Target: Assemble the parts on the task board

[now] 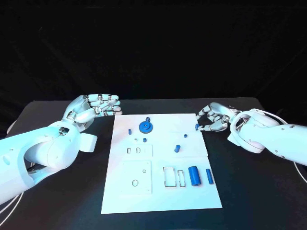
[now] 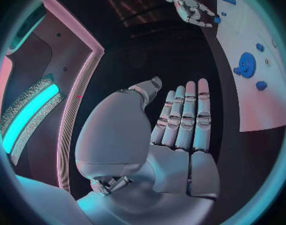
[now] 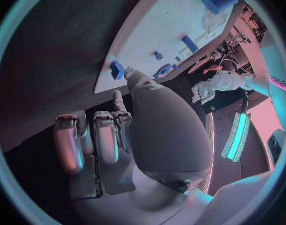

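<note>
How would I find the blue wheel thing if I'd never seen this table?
Find the white rectangular task board in the middle of the black table. Near its far edge, towards the left robot hand, lies a round blue gear-like part. Its neighbours are tiny pegs and long cylinders; it alone is a disc.

Dim room, black backdrop; cool cyan light washes the arms and board (image 1: pixel 160 163) brightly. Wrist views curve hard at the rim, pink-tinted, with glowing cyan strips and soft blur
</note>
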